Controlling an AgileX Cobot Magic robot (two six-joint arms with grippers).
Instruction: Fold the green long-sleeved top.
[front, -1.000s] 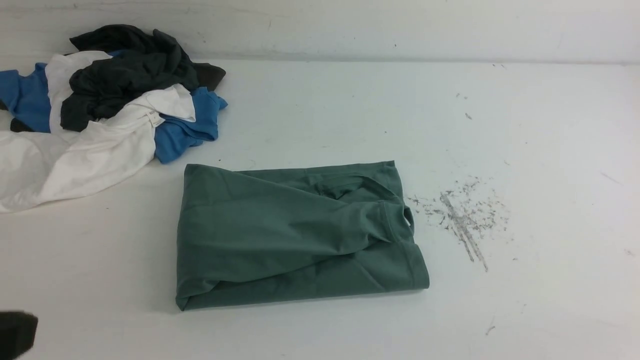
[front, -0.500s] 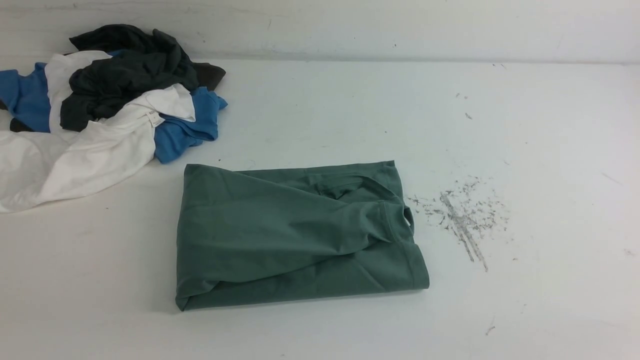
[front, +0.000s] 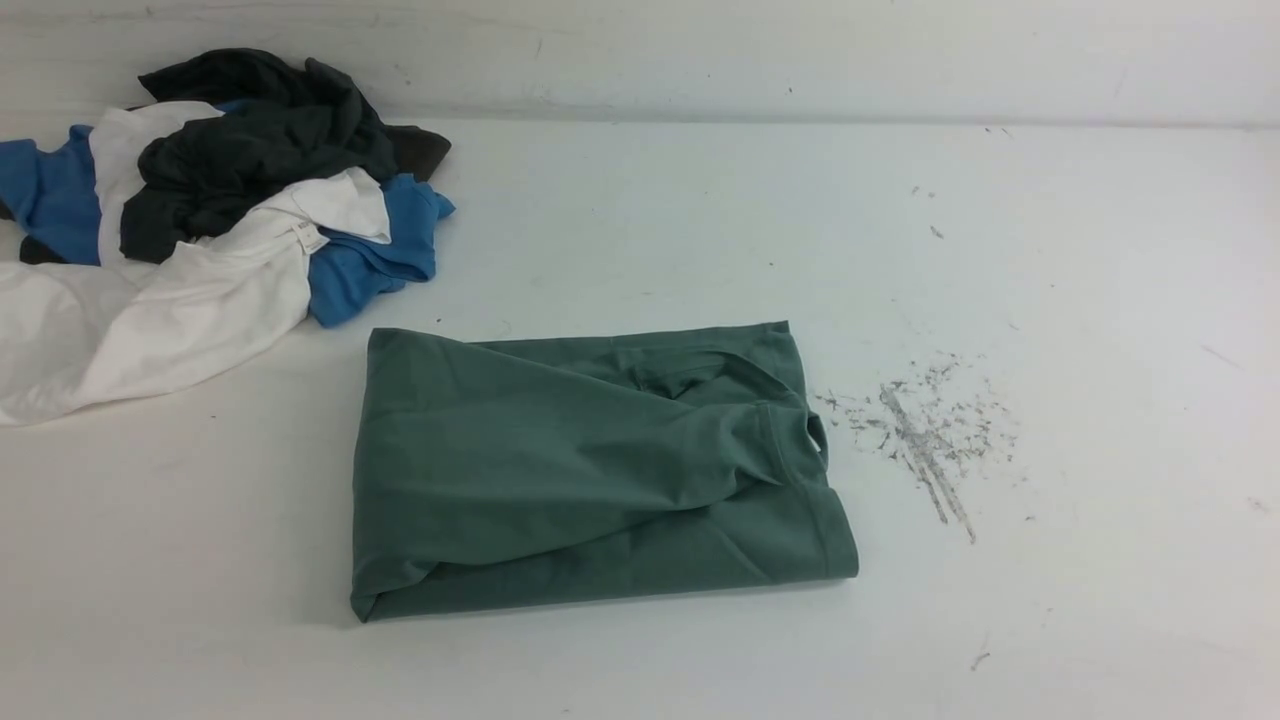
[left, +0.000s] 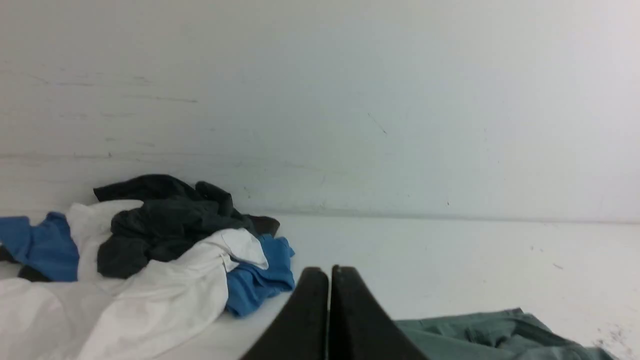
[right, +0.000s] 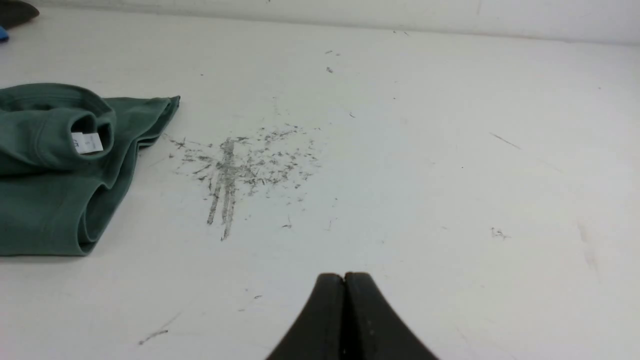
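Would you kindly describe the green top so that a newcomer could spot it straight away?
Start at the white table, whose far left corner holds a heap of clothes. Nearer the middle lies the green long-sleeved top, folded into a rectangle. It alone is green and folded; the heap is blue, white and dark grey.

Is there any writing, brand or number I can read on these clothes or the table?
None is readable.
White neck label inside the green top: faint print, too small to read.
White tag on the white garment in the pile: blurred, unreadable.
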